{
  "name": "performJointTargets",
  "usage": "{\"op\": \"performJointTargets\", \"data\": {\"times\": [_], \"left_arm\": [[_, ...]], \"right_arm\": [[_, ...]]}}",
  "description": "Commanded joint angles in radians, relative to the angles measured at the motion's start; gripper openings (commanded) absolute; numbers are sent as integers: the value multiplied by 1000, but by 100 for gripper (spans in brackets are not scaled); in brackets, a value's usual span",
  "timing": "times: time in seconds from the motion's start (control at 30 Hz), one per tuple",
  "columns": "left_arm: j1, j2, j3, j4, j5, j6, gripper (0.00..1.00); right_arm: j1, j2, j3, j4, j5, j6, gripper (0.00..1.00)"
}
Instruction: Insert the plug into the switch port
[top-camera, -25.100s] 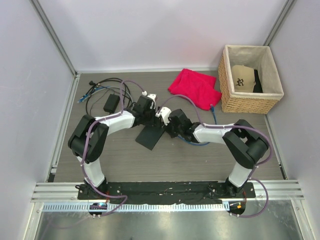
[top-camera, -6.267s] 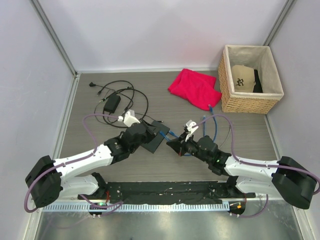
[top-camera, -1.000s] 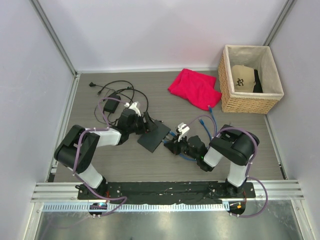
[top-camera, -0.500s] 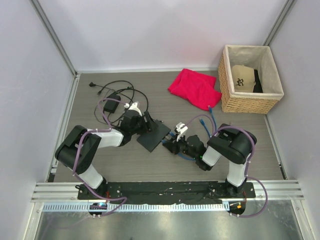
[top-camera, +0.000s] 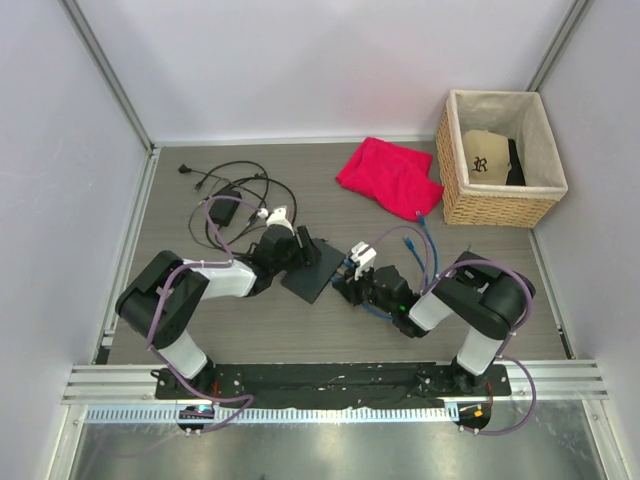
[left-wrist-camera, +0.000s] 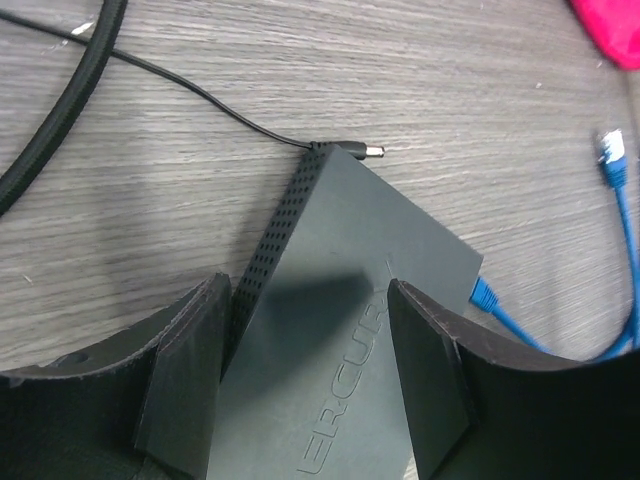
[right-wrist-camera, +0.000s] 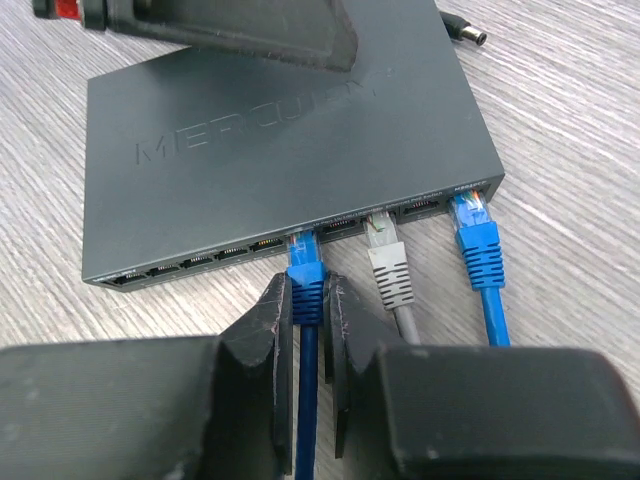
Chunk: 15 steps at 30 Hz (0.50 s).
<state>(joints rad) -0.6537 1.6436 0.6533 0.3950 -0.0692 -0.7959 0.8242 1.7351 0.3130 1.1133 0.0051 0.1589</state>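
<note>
Two blue plugs (right-wrist-camera: 306, 280), one grey plug (right-wrist-camera: 389, 266), at one switch (right-wrist-camera: 280, 150).

We see a grey wood-grain table (top-camera: 255, 330). On it lie the switch (top-camera: 320, 270), a red cloth (top-camera: 390, 178), a black power brick (top-camera: 224, 206) and a wicker basket (top-camera: 495, 210).

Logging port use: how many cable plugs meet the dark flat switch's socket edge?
3: a blue plug pinched in the right tool, a grey plug beside it, a second blue plug rightmost; none apparently hidden.
</note>
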Motion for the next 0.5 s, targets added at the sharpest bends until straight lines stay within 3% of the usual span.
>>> {"op": "performJointTargets", "data": {"times": [0.0, 0.2, 0.47], "left_arm": [[-202, 16, 34, -155, 497, -92, 57], [-196, -7, 86, -297, 465, 41, 60], [-101, -64, 143, -514, 193, 124, 70]], "right_arm": [[-8, -5, 173, 22, 16, -22, 1], [-10, 1, 164, -30, -160, 5, 4], [-8, -80, 101, -216, -96, -1, 26]]}}
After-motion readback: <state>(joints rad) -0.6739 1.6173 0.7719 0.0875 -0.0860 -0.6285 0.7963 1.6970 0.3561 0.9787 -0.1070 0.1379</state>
